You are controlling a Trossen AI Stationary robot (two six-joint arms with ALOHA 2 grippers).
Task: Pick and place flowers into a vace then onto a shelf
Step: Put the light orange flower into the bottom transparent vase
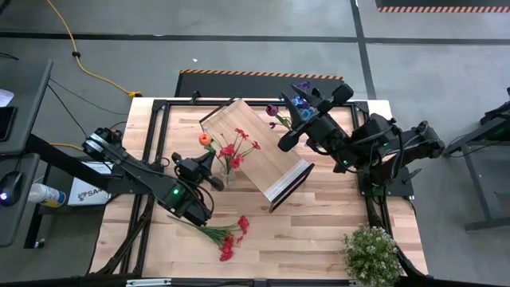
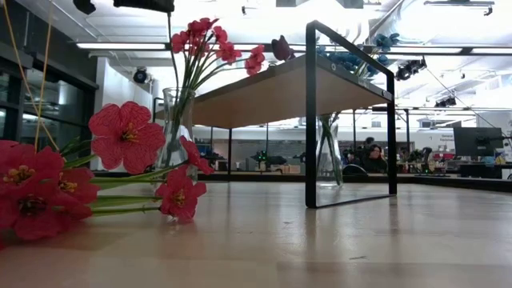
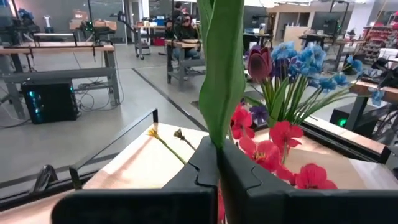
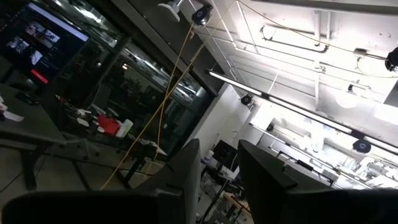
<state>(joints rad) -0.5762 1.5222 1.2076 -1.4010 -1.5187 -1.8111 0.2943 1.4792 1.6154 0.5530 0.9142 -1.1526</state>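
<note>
Left wrist view: left gripper (image 3: 219,163) pinched on a green stem (image 3: 222,74) beside the vase (image 1: 227,175), for insertion; right gripper (image 1: 288,140) narrowly parted, empty, idle above the shelf (image 1: 255,148).

I note a bushy pale-green potted plant (image 1: 371,253) at the near right corner of my wooden table (image 1: 319,231). Off the table's left edge lies a white box (image 1: 86,191) with dark lettering. A yellow cable (image 1: 80,60) crosses the grey floor beyond the far left corner. Across the room a person (image 2: 373,158) sits at a workstation.
</note>
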